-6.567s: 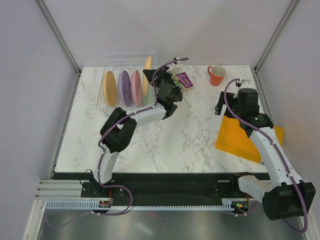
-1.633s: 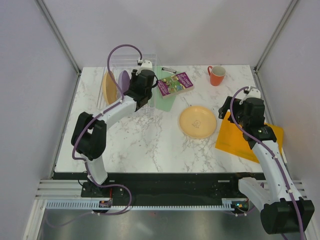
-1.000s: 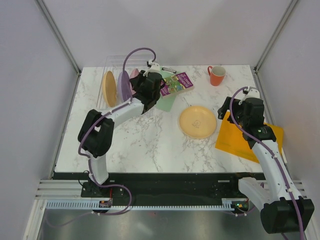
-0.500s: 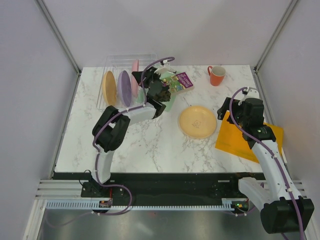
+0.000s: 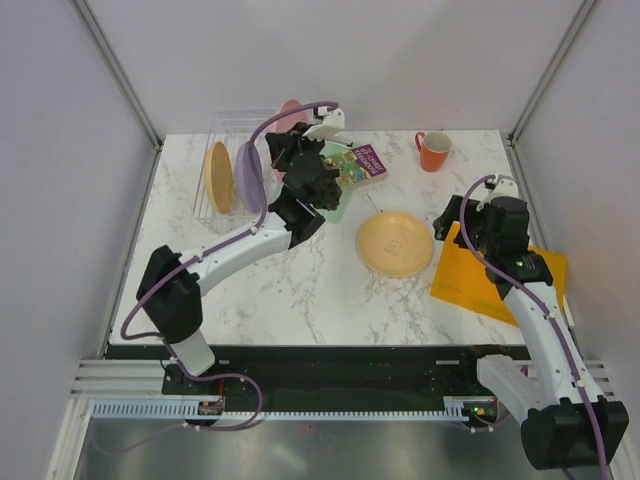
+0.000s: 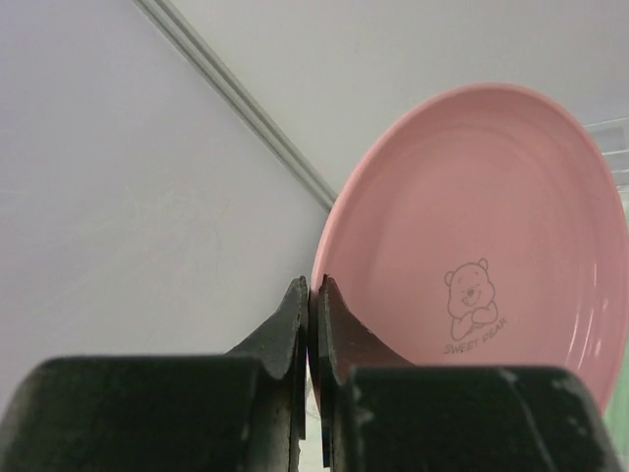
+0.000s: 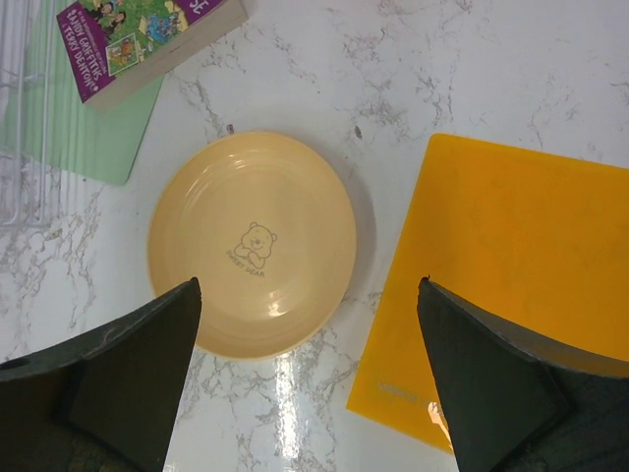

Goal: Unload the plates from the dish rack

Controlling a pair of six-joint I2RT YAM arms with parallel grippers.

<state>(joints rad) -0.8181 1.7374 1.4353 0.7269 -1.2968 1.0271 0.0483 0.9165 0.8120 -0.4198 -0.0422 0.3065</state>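
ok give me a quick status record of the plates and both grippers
left gripper: shut on pink plate, raised over the dish rack
right gripper: open, empty
in rack: racked yellow plate, lilac plate, both on edge
unloaded: flat yellow plate, lying on the table
not yet set down: three plates

Pink plate (image 6: 472, 206): "SWEET BEAR" under bear drawing. Yellow plate (image 7: 251, 246): same print. Book: print partly readable.

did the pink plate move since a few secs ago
Yes. The pink plate has left its slot in the dish rack next to the purple plate. The left claw now holds it raised over the rack's far right end.
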